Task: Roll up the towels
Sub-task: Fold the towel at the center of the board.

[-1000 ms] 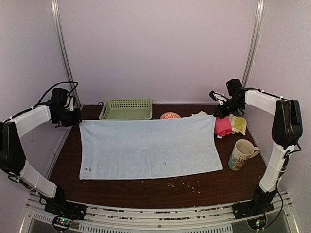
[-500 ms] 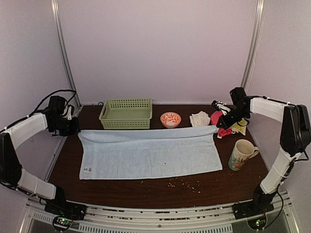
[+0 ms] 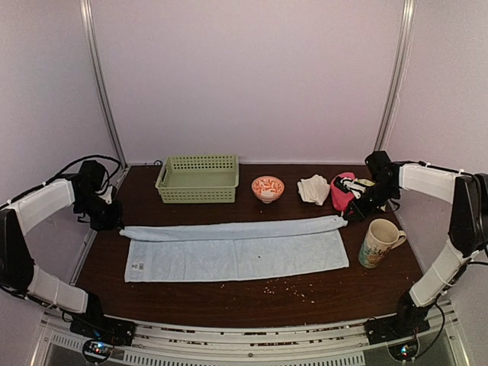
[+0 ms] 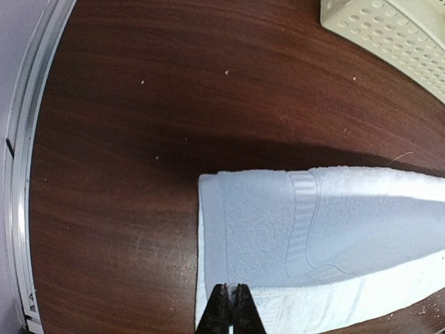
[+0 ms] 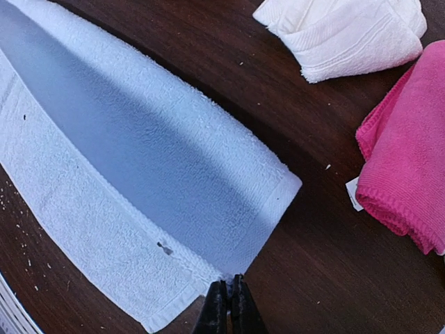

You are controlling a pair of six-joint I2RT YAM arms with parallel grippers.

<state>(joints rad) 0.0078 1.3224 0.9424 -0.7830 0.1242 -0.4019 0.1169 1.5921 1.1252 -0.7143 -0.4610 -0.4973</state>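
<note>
1. A second ago the pale blue cloth towel (image 3: 236,248) hung as a raised sheet from its far long edge. That edge has since been carried toward the near side and lowered, so the towel now lies across the middle of the dark wooden table (image 3: 191,293), doubled lengthwise.
2. The left gripper (image 4: 231,306) and right gripper (image 5: 228,296) are each pinched tight on one end of the upper layer. That layer looks slightly lifted, with shadow under it.
3. Judged from this, the lengthwise fold is nearly laid but no rolling has begun. The off-white cloth towel (image 3: 313,188) sits bunched at the far right, untouched.
4. Edges: at the left end the two layers' short edges sit close to flush. A strip of single layer shows along the near side, so the fold is not edge to edge.
5. Room: bare wood shows left of the towel and between it and the green perforated plastic basket (image 3: 198,179). The right end is tighter — the pink folded cloth (image 5: 410,160) and the patterned ceramic mug (image 3: 377,242) are near it. Crumbs (image 3: 286,288) lie just in front.
</note>
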